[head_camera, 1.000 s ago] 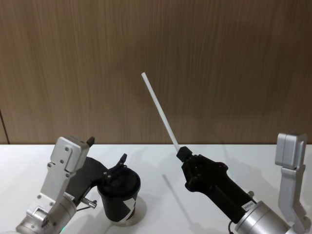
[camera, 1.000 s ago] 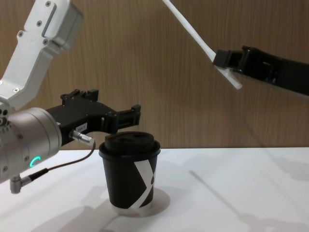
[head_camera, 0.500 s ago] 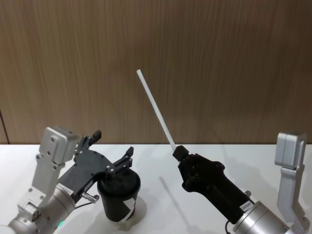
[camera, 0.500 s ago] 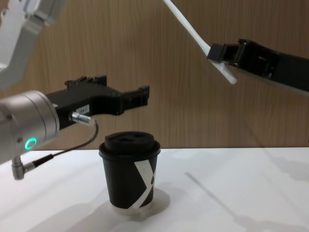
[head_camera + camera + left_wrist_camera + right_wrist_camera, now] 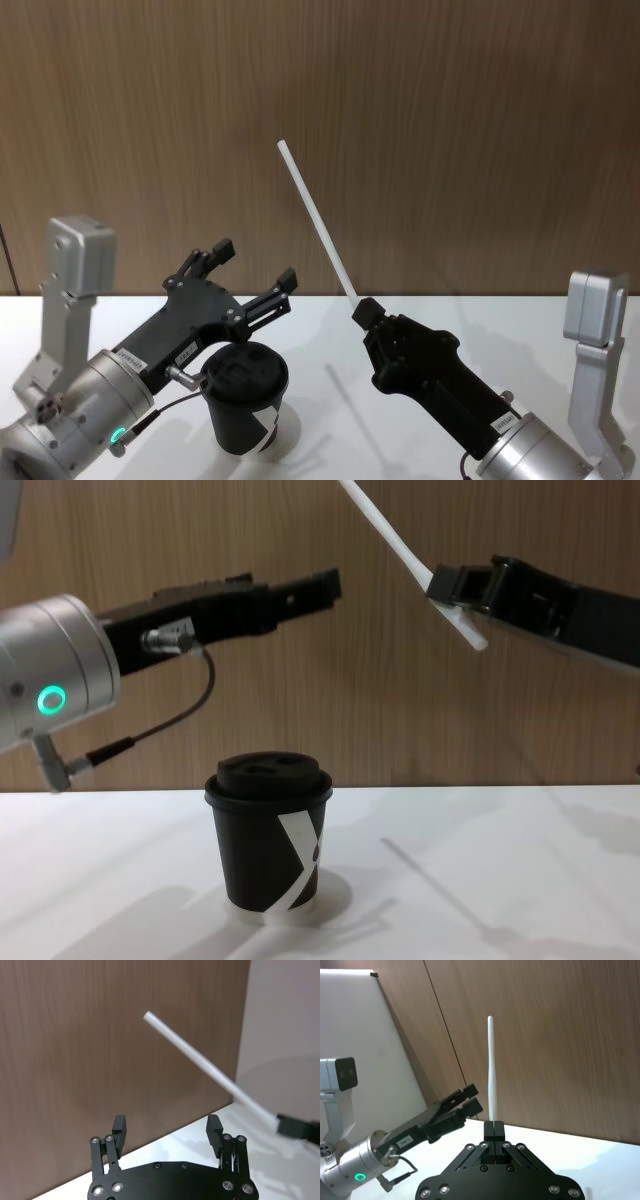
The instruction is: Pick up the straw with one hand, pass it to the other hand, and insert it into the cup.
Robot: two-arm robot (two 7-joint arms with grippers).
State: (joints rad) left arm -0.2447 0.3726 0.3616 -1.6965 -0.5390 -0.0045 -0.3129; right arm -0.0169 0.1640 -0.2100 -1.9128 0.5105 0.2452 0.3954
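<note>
Two grippers up: right gripper [image 5: 362,312] pinches the straw [image 5: 315,225] near its lower end, straw slanting up-left; left gripper [image 5: 255,263], jaws wide apart, hovers above the cup [image 5: 243,400], upright toward the table's [image 5: 450,320] left edge.

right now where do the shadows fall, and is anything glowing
Chest view: the straw casts a thin shadow on the table right of the cup, which has a soft shadow at its base; a green ring glows on the left arm's wrist. Head view: the thin shadow lies on the table between the cup and the right claw.
</note>
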